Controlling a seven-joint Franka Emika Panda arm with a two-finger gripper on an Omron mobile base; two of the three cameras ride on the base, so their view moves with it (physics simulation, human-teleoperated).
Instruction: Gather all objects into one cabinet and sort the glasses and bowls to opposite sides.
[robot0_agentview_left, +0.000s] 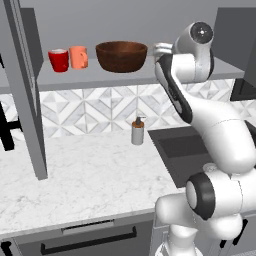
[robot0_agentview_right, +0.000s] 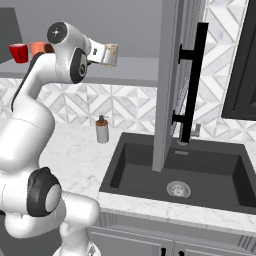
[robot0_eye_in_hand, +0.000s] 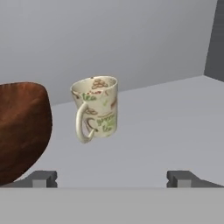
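A red cup (robot0_agentview_left: 58, 60), an orange cup (robot0_agentview_left: 78, 57) and a wide brown wooden bowl (robot0_agentview_left: 121, 55) stand in a row on the grey cabinet shelf (robot0_agentview_left: 100, 77). In the hand view, the bowl (robot0_eye_in_hand: 22, 127) is at the left. The beige patterned cup (robot0_eye_in_hand: 95, 109) is just right of it, slightly tilted with its handle toward me. My gripper (robot0_eye_in_hand: 113, 177) is open, a short way back from this cup, with nothing between its fingers. From the right base view, the beige cup (robot0_agentview_right: 112, 54) sits just beyond my gripper (robot0_agentview_right: 103, 54) over the shelf (robot0_agentview_right: 135, 70).
The open cabinet door (robot0_agentview_right: 172, 75) with its long black handle (robot0_agentview_right: 192, 80) hangs right of my hand; another door (robot0_agentview_left: 25, 90) stands at the left. A white soap dispenser (robot0_agentview_left: 138, 131) sits on the marble counter beside the dark sink (robot0_agentview_right: 200, 170).
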